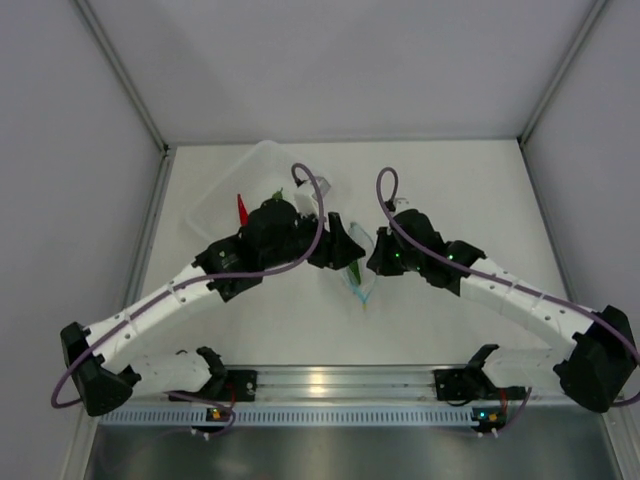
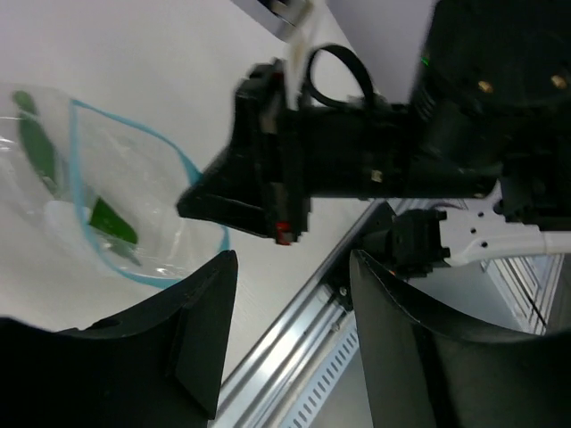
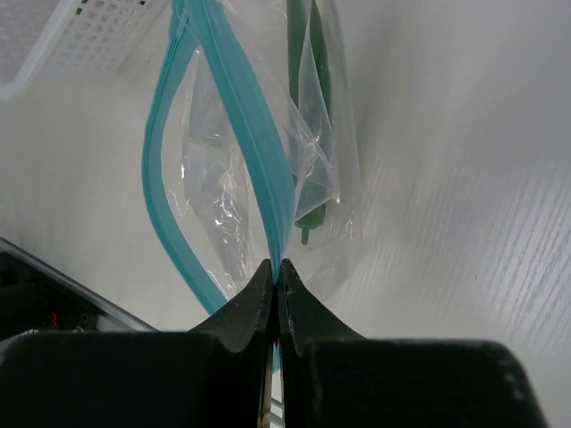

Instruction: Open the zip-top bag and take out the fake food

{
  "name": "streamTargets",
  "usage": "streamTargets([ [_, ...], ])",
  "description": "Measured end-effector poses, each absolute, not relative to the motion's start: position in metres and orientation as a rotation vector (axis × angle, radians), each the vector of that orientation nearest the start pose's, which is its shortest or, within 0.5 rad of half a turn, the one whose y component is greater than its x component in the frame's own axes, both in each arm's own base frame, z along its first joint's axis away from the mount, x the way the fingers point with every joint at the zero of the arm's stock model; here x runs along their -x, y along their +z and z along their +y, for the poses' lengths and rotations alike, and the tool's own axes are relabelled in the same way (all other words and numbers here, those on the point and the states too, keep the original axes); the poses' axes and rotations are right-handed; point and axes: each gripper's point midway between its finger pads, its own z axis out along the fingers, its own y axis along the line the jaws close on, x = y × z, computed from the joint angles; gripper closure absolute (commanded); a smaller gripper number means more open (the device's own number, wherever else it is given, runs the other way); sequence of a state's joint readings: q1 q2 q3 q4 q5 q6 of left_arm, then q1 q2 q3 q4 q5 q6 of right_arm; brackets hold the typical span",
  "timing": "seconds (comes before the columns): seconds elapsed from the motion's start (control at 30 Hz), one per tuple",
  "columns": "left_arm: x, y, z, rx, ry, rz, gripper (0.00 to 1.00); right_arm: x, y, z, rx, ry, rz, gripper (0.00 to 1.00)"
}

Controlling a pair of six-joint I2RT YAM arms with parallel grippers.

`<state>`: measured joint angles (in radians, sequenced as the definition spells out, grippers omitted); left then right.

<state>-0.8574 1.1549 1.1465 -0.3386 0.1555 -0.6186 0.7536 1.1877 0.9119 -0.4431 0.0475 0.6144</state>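
Observation:
The zip-top bag (image 1: 356,277) hangs between the two grippers at the table's middle, its mouth open with the teal strips apart. My right gripper (image 3: 278,265) is shut on one teal zip strip (image 3: 254,152); in the top view it (image 1: 376,252) is at the bag's right. A green chili (image 3: 308,89) lies inside the bag, also seen in the left wrist view (image 2: 111,221). My left gripper (image 2: 294,263) is open and empty, just left of the bag (image 2: 125,196); in the top view it (image 1: 337,242) is beside the bag. A red chili (image 1: 242,208) lies in the clear tub.
The clear rigid tub (image 1: 230,185) stands at the back left, partly under the left arm, with a bit of green (image 1: 278,195) in it. A white perforated basket (image 3: 80,31) shows behind the bag. The metal rail (image 1: 330,382) runs along the near edge.

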Motion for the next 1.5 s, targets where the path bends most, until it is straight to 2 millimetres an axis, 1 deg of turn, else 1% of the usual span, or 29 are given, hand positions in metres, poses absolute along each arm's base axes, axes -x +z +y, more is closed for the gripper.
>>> streamTargets([
  [0.03, -0.197, 0.297, -0.327, -0.389, -1.119, 2.054, 0.49, -0.236, 0.157, 0.245, 0.142, 0.641, 2.383, 1.00],
  [0.1, -0.183, 0.292, -0.341, -0.417, -1.123, 2.055, 0.57, -0.235, 0.153, 0.249, 0.145, 0.656, 2.403, 1.00],
  [0.13, -0.179, 0.287, -0.347, -0.423, -1.117, 2.061, 0.62, -0.234, 0.151, 0.252, 0.148, 0.671, 2.412, 1.00],
  [0.17, -0.177, 0.282, -0.350, -0.422, -1.108, 2.066, 0.66, -0.233, 0.150, 0.254, 0.151, 0.686, 2.421, 1.00],
  [0.2, -0.179, 0.274, -0.351, -0.405, -1.087, 2.078, 0.70, -0.232, 0.148, 0.257, 0.153, 0.699, 2.429, 1.00],
  [0.27, -0.188, 0.255, -0.349, -0.356, -1.021, 2.111, 0.74, -0.230, 0.144, 0.263, 0.157, 0.733, 2.452, 1.00],
  [0.3, -0.194, 0.245, -0.347, -0.327, -0.979, 2.129, 0.78, -0.229, 0.142, 0.266, 0.160, 0.749, 2.461, 1.00],
  [0.43, -0.212, 0.215, -0.339, -0.251, -0.838, 2.167, 0.85, -0.228, 0.136, 0.274, 0.157, 0.785, 2.487, 1.00],
  [0.5, -0.219, 0.204, -0.336, -0.223, -0.780, 2.176, 0.89, -0.228, 0.136, 0.276, 0.152, 0.804, 2.489, 1.00],
  [0.67, -0.237, 0.180, -0.333, -0.168, -0.654, 2.190, 0.91, -0.230, 0.138, 0.282, 0.121, 0.852, 2.466, 1.00],
  [0.8, -0.248, 0.149, -0.330, -0.153, -0.533, 2.228, 0.92, -0.233, 0.133, 0.276, 0.087, 0.821, 2.473, 1.00],
  [0.87, -0.252, 0.131, -0.328, -0.148, -0.469, 2.252, 0.92, -0.234, 0.134, 0.276, 0.082, 0.817, 2.467, 1.00],
  [0.93, -0.254, 0.118, -0.327, -0.152, -0.427, 2.271, 0.91, -0.236, 0.137, 0.275, 0.073, 0.814, 2.457, 1.00],
  [0.97, -0.255, 0.113, -0.326, -0.154, -0.409, 2.277, 0.89, -0.236, 0.138, 0.274, 0.067, 0.813, 2.451, 1.00],
  [1.03, -0.256, 0.106, -0.324, -0.154, -0.381, 2.284, 0.86, -0.237, 0.142, 0.274, 0.064, 0.817, 2.438, 1.00],
  [1.07, -0.258, 0.104, -0.323, -0.152, -0.366, 2.283, 0.80, -0.237, 0.143, 0.274, 0.064, 0.820, 2.435, 1.00],
  [1.2, -0.267, 0.097, -0.323, -0.158, -0.294, 2.279, 0.73, -0.236, 0.142, 0.276, 0.067, 0.837, 2.432, 1.00],
  [1.27, -0.272, 0.092, -0.323, -0.161, -0.252, 2.279, 0.72, -0.232, 0.135, 0.274, 0.062, 0.836, 2.449, 1.00],
  [1.37, -0.276, 0.079, -0.321, -0.171, -0.185, 2.291, 0.71, -0.230, 0.128, 0.271, 0.057, 0.828, 2.465, 1.00],
  [1.5, -0.275, 0.067, -0.311, -0.188, -0.099, 2.313, 0.70, -0.230, 0.127, 0.270, 0.054, 0.822, 2.464, 1.00],
])
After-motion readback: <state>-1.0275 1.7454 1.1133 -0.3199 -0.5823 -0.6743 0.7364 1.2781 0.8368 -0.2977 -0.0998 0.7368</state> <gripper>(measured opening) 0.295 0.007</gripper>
